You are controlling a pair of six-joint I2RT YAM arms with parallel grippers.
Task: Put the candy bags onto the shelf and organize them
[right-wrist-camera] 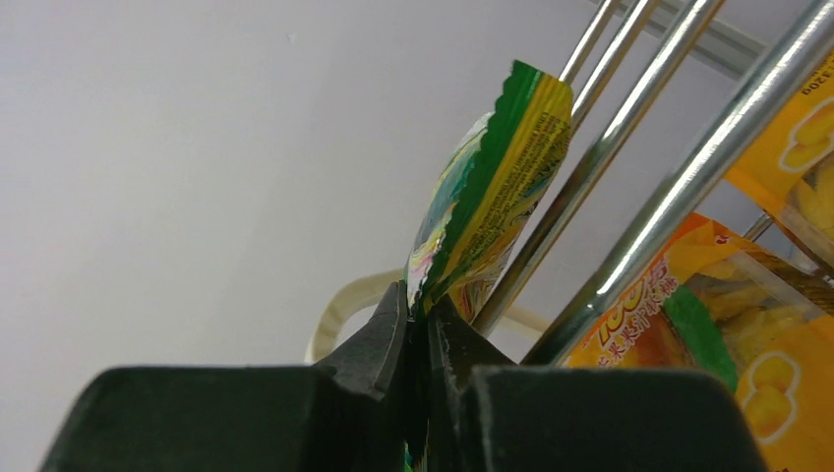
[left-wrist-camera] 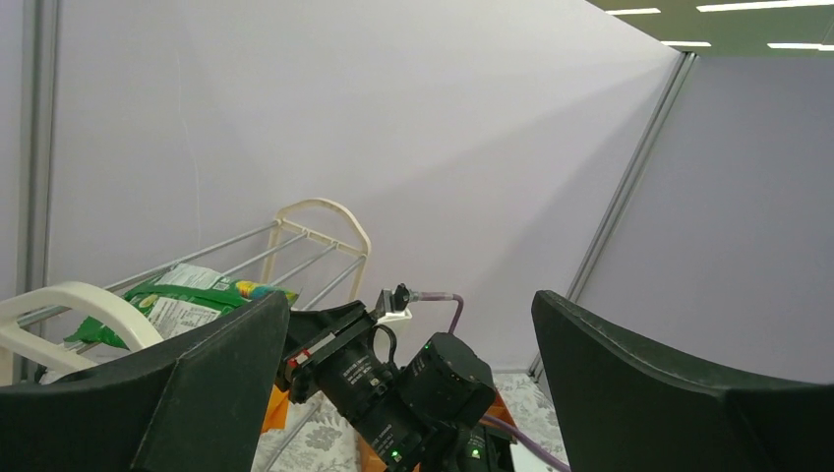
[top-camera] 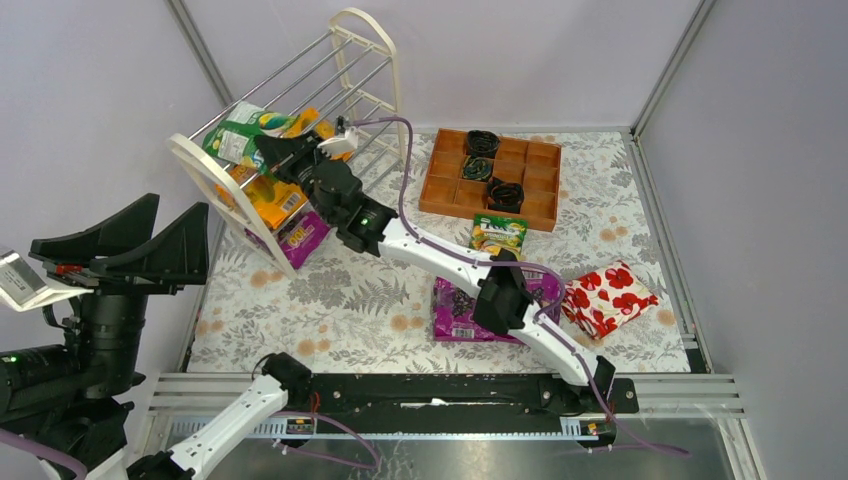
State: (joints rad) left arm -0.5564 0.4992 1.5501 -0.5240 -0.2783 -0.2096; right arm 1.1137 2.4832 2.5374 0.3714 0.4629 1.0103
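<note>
The right claw is pressed together on the serrated edge of a green bag, pinching it at the top tier of the shelf, which stands in the upper left of the top view. In the right wrist view the bag rises from the fingertips just beside the slanted silver rods, and orange packs show behind the rods at the right edge of the frame. From above, the green bag lies across the top rods near the shelf's nearer end frame. An orange bag sits on the tier below it, and a purple bag is lowest, at the foot of that frame.

The left claw is spread wide and holds nothing. It hangs at the left edge of the top view, left of the shelf.

On the table, a second green bag lies near the centre, just below the tray, which holds three black coils. A second purple bag lies lower in the frame, partly under the right arm. A floral pack lies to its right.
</note>
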